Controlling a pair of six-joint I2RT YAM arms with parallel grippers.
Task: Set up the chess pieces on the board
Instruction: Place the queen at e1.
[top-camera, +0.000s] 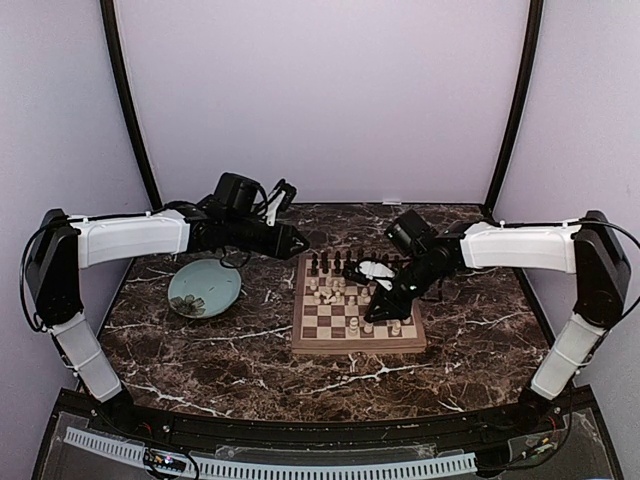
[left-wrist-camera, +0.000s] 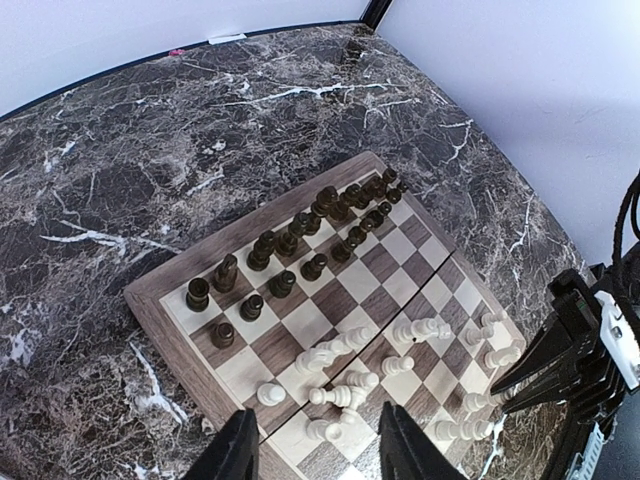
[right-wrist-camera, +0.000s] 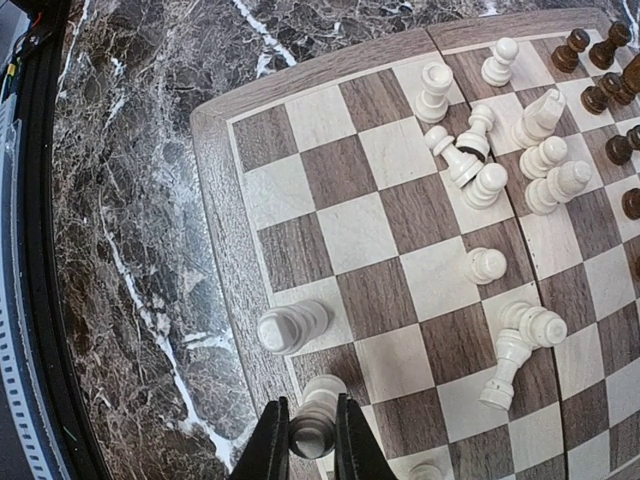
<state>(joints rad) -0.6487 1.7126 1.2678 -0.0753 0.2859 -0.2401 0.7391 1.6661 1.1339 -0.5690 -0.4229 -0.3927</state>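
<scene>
The board (top-camera: 355, 347) lies at the table's middle right. Dark pieces (top-camera: 340, 262) stand in its two far rows. White pieces (top-camera: 335, 292) are jumbled around its middle, some lying on their sides. My right gripper (top-camera: 375, 315) is low over the board's near right part. In the right wrist view it (right-wrist-camera: 310, 440) is shut on a white piece (right-wrist-camera: 318, 425) at the edge row, beside another white piece (right-wrist-camera: 292, 327). My left gripper (top-camera: 295, 240) hovers by the board's far left corner. In the left wrist view it (left-wrist-camera: 320, 445) is open and empty above the white cluster (left-wrist-camera: 350, 385).
A round pale-teal plate (top-camera: 225, 275) with a dark flower pattern on it sits left of the board, under the left arm. The dark marble table (top-camera: 230, 360) is walled at the back and sides. The board's wood border shows in both wrist views (left-wrist-camera: 150, 300) (right-wrist-camera: 215, 200).
</scene>
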